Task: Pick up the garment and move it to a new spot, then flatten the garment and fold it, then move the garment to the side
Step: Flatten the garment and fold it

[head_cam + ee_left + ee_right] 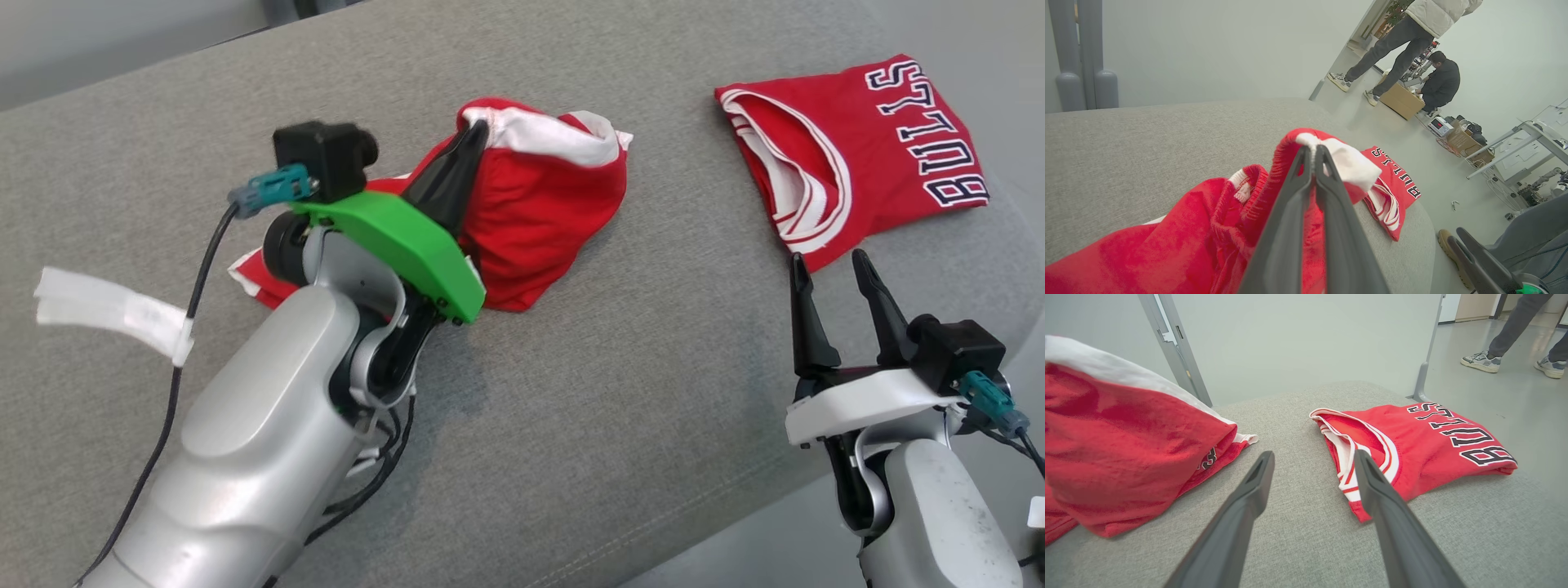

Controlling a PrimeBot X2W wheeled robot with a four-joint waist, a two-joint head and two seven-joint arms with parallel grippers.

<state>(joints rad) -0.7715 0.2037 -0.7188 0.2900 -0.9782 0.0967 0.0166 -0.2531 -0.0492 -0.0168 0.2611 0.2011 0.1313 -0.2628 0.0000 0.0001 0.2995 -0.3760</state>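
Tapered left fingers [1286, 228] pinch crumpled red garment [555, 212] on coarse grey upholstery [620, 425].

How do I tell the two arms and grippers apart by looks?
Both arms are silver-grey with long tapered dark fingers. The left gripper has a green wrist plate; the right gripper a white plate. Each carries a black camera with a teal connector.

A folded red BULLS jersey [857, 163] lies on the grey cushion [620, 392]. One person [1437, 14] stands beside a cardboard box [1400, 100]. A second person [1443, 81] crouches there.
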